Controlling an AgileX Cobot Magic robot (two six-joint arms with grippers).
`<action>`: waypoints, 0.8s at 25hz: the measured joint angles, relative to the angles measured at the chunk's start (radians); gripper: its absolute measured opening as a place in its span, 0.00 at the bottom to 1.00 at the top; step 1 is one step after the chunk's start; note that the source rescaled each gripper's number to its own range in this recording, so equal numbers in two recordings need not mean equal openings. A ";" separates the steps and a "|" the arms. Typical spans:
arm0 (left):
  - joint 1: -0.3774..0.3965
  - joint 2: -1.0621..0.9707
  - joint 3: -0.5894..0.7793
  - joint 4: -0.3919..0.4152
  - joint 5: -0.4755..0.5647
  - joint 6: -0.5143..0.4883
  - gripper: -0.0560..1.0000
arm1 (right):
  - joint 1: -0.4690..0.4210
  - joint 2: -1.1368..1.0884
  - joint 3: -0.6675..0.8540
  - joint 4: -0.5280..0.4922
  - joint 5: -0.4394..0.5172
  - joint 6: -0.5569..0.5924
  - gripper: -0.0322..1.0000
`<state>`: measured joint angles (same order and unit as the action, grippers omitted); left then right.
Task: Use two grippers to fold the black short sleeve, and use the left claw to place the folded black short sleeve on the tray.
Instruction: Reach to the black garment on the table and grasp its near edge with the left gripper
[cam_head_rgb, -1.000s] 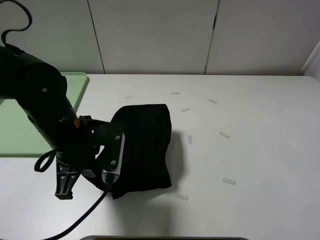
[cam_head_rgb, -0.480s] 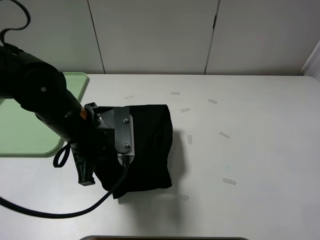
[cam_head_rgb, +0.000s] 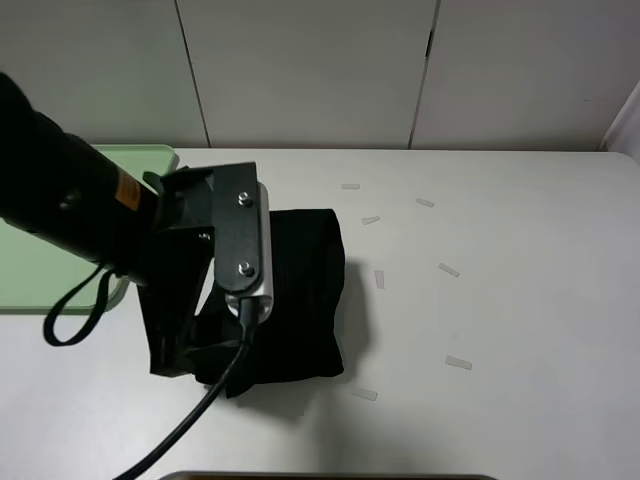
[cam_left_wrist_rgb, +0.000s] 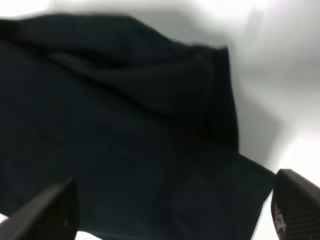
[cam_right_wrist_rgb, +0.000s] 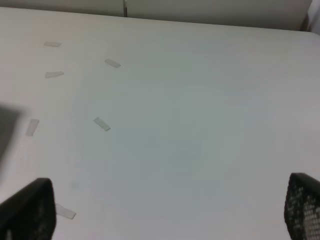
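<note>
Black short sleeve (cam_left_wrist_rgb: 125, 140) lies folded beneath the left tool's (cam_left_wrist_rgb: 175, 220) spread jaws.

From my remote station, the folded short sleeve (cam_head_rgb: 300, 290) lies on the table (cam_head_rgb: 520, 300), left of centre in the high view. The tray (cam_head_rgb: 30, 260) sits at the table's left edge, beside the garment and apart from it. My left claw (cam_left_wrist_rgb: 170, 215) hangs over the shirt's left half, its arm crossing above the tray's near corner, its cable (cam_head_rgb: 190, 420) trailing toward the front edge. Tape marks (cam_head_rgb: 448, 270) dot the table right of and behind the shirt. My right claw (cam_right_wrist_rgb: 170, 215) only faces that taped stretch. Wall panels (cam_head_rgb: 310, 70) stand behind the table.
</note>
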<state>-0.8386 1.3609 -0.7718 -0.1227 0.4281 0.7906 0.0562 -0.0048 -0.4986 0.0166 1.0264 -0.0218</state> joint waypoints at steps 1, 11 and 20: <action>0.009 -0.006 0.000 -0.003 -0.019 0.000 0.78 | 0.000 0.000 0.000 0.000 0.000 0.000 0.99; 0.118 0.118 0.000 -0.058 -0.180 -0.073 0.79 | 0.000 0.000 0.000 0.000 0.000 0.000 0.99; 0.286 0.165 0.000 -0.464 -0.016 -0.302 0.79 | 0.000 0.000 0.000 0.000 0.000 0.000 0.99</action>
<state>-0.5524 1.5261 -0.7718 -0.5863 0.4124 0.4886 0.0562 -0.0048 -0.4986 0.0166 1.0264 -0.0218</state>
